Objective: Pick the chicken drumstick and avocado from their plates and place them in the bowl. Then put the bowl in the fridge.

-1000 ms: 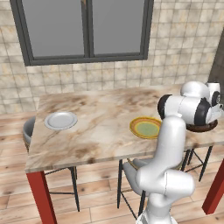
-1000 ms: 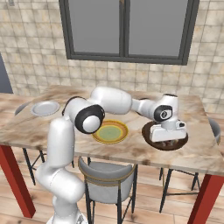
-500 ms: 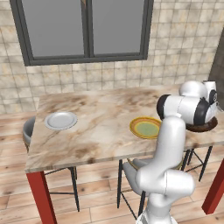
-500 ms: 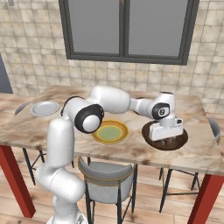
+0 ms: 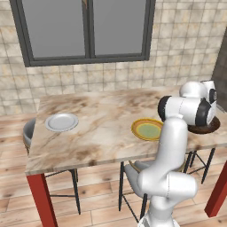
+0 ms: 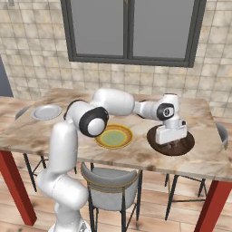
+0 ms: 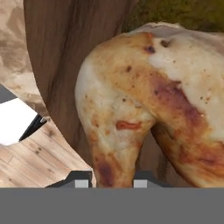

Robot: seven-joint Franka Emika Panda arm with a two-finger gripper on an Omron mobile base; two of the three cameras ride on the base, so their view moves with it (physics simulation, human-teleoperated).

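Note:
The chicken drumstick (image 7: 144, 100), golden-brown, hangs close in the hand view with its narrow end between my two finger tips. My gripper (image 7: 111, 183) is shut on it. Behind the drumstick is the dark brown wooden wall of the bowl (image 7: 65, 52), and the olive-green avocado (image 7: 183, 11) shows at the top edge. From the right base, my gripper (image 6: 172, 144) is down in the bowl (image 6: 186, 146) at the table's right end. Both plates sit bare: the yellow-rimmed plate (image 6: 113, 136) mid-table and the small white plate (image 5: 61, 122) far left. The fridge is out of view.
The marble table (image 5: 102, 133) has red legs. A grey chair (image 6: 111, 179) is tucked under its near edge, and stools stand at the left end (image 5: 29, 131) and right end (image 6: 222, 131). A window and tiled wall lie behind.
The hand has shifted left over the bowl. Its jaws stay as they were on the drumstick.

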